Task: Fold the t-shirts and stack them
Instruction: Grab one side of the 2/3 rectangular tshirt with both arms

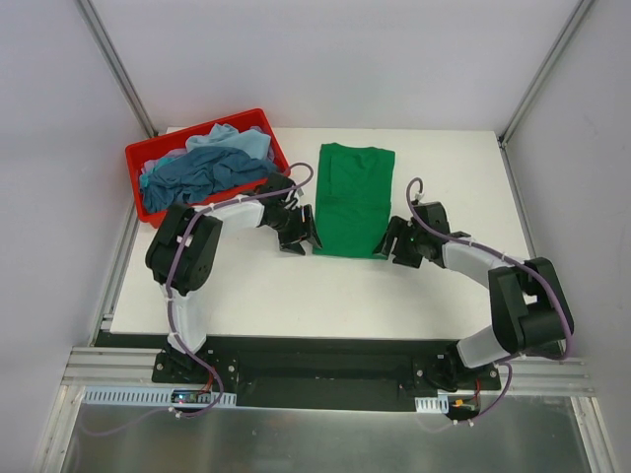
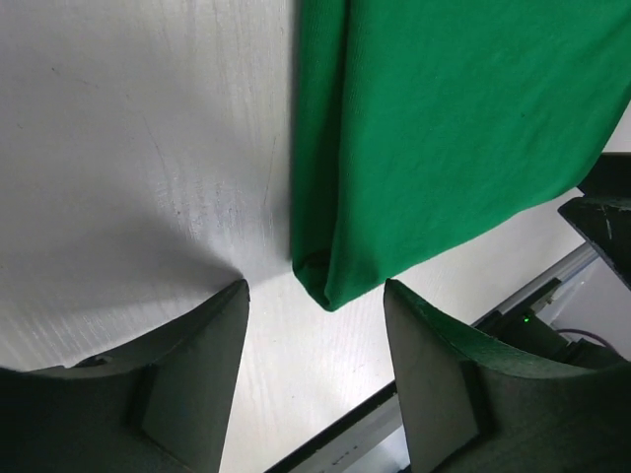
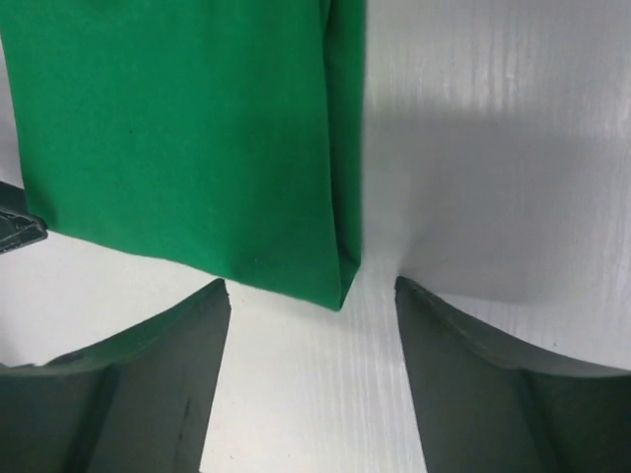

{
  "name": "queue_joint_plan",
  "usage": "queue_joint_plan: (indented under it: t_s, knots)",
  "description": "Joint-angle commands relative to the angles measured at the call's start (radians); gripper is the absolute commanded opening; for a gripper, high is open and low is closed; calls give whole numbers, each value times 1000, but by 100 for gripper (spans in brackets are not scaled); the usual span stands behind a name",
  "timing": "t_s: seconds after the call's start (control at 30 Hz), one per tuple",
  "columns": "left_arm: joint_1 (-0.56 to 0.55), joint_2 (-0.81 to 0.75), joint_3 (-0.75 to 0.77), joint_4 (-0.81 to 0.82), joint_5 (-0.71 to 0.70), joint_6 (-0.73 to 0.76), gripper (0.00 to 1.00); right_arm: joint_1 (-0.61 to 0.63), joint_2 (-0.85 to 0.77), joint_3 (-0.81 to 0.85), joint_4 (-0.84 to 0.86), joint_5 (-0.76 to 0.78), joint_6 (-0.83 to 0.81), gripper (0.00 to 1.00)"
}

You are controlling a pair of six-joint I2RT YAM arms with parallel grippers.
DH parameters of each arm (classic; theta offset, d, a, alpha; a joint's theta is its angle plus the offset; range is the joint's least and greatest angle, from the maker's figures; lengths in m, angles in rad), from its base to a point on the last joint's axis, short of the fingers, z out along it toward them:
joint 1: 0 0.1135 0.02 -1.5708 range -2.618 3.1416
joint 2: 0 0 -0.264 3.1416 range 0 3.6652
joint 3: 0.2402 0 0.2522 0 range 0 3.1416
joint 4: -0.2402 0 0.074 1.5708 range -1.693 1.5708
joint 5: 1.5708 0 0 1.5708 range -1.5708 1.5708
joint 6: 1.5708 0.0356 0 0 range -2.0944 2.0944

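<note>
- A white table [image 1: 256,296] stands between pale walls. At its far left, a red bin [image 1: 135,156] holds crumpled blue t-shirts [image 1: 207,169].
- The left gripper [image 1: 301,235] and right gripper [image 1: 394,241] reach low with fingers spread, holding nothing. Each sits at a near shirt corner.
- The green t-shirt [image 1: 353,197] lies mid-table, folded narrow and smooth.

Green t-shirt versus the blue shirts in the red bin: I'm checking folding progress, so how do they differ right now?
The green t-shirt lies flat on the table, folded into a narrow panel; the blue shirts sit crumpled in the red bin. The green t-shirt is a single garment lying alone; the blue shirts are heaped together, pale blue tangled with darker teal. Both are plain soft fabric, and neither is stacked yet.
</note>
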Motion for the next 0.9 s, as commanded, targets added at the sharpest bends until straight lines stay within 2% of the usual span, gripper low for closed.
queue_joint_plan:
  t_s: [0.0,0.1,0.17,0.2,0.3,0.4,0.47,0.6,0.77,0.87]
  knots:
    - [-17,53,15,-11,-25,-2,55,3,44,-13,36,-9,39,66]
    - [-19,70,20,-11,-28,-6,49,2,66,-19,46,-13,48,56]
    - [-22,82,30,-11,-25,-8,42,3,72,-18,46,-9,50,48]
    - [-25,87,35,-11,-22,-8,37,1,76,-16,46,-9,51,40]
    - [-31,96,44,-15,-25,-11,19,1,78,-13,46,-18,51,23]
    - [-34,99,50,-17,-60,-20,0,3,67,-16,46,-24,45,11]
    - [-34,89,50,-20,-65,-22,0,1,50,-15,46,-36,41,2]
    - [-36,-11,-12,-23,-59,-28,0,6,-14,-18,11,-113,57,0]
    - [-40,-276,-184,-43,-82,-41,0,19,-207,-38,-254,-213,94,0]
    - [-45,-463,-265,-78,-50,-51,0,29,-356,-44,-425,-298,136,1]
